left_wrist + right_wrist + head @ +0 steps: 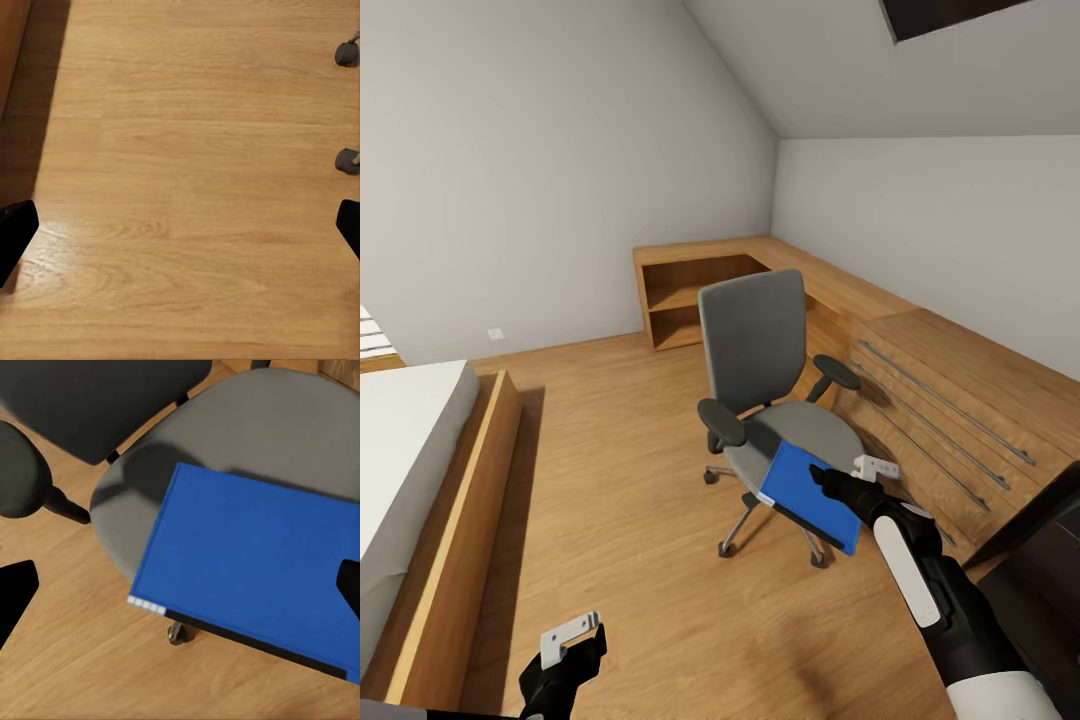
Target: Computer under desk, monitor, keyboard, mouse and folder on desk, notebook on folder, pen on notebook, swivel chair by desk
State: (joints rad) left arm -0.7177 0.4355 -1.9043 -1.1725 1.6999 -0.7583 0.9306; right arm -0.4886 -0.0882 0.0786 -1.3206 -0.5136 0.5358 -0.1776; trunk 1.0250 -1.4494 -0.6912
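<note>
A low wooden shelf unit (685, 290) stands in the far corner under the sloping ceiling, open-fronted with two compartments. From it a long wooden counter (840, 285) runs along the right-hand wall, ending in a bank of drawers (950, 400) with thin metal rail handles. Well apart from the shelf unit, across the bare wooden floor (620, 480), sits a bed (405, 450) with a white mattress in a wooden frame.

The grey swivel chair (760, 400) stands on the wooden floor (630, 520), its seat bearing the blue folder (805, 492).
</note>
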